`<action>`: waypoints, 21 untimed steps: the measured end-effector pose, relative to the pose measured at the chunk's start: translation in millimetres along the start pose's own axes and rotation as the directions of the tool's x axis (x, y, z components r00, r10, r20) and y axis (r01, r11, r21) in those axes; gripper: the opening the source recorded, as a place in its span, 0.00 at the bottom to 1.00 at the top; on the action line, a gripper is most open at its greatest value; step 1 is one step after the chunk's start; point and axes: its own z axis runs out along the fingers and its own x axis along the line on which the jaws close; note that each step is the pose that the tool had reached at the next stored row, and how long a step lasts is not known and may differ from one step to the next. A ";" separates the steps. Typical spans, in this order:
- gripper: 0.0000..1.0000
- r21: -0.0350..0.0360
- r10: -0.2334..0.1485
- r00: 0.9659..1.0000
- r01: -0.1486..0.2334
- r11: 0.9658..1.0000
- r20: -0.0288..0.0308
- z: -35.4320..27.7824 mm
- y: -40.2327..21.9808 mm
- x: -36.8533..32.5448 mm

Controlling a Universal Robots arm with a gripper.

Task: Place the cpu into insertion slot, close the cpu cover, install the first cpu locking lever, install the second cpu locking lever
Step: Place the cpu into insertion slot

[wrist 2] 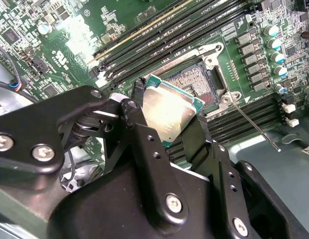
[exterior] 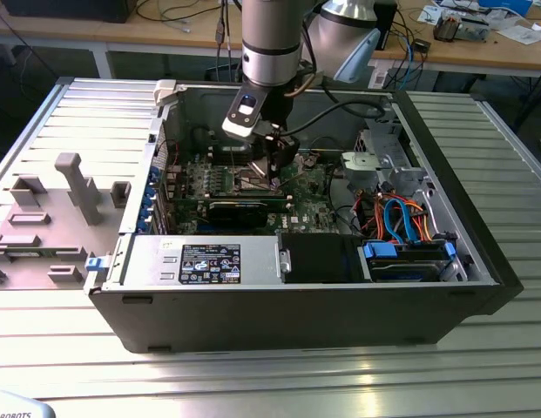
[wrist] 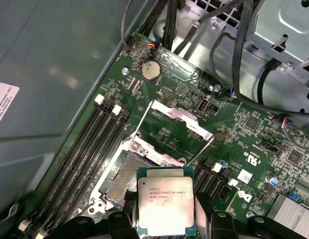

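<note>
My gripper (wrist 2: 166, 113) is shut on the cpu (wrist 2: 169, 107), a flat square chip with a silver-grey top pinched by two opposite edges between black fingers (wrist 2: 137, 117). In the first wrist view the cpu (wrist: 166, 209) hangs a little above the green motherboard (wrist: 234, 149), right beside the insertion slot (wrist: 125, 175), partly overlapping its edge. The insertion slot (wrist 2: 196, 84) lies bare, its contact field exposed. The cpu cover (wrist: 181, 115) is swung up and open behind the slot. A thin locking lever (wrist 2: 254, 124) sticks out loose beside the socket. In the exterior view the gripper (exterior: 272, 170) reaches down into the computer case.
Long black memory slots (wrist 2: 159, 37) flank the socket on both sides. The case (exterior: 296, 305) has tall metal walls, a power supply (exterior: 209, 261) in front and a drive bay with coloured cables (exterior: 401, 226) on the exterior view's right. A grey fixture (exterior: 61, 209) sits outside.
</note>
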 end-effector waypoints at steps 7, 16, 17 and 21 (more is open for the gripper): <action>0.54 0.000 0.023 1.000 -0.023 1.000 0.001 0.6 0.0 0.0; 0.54 0.000 0.036 0.999 -0.036 0.999 0.001 1.1 0.0 0.0; 0.54 0.000 0.038 0.999 -0.038 0.999 0.001 1.2 0.0 0.0; 0.54 0.000 0.045 0.999 -0.045 0.999 0.001 1.4 0.0 0.0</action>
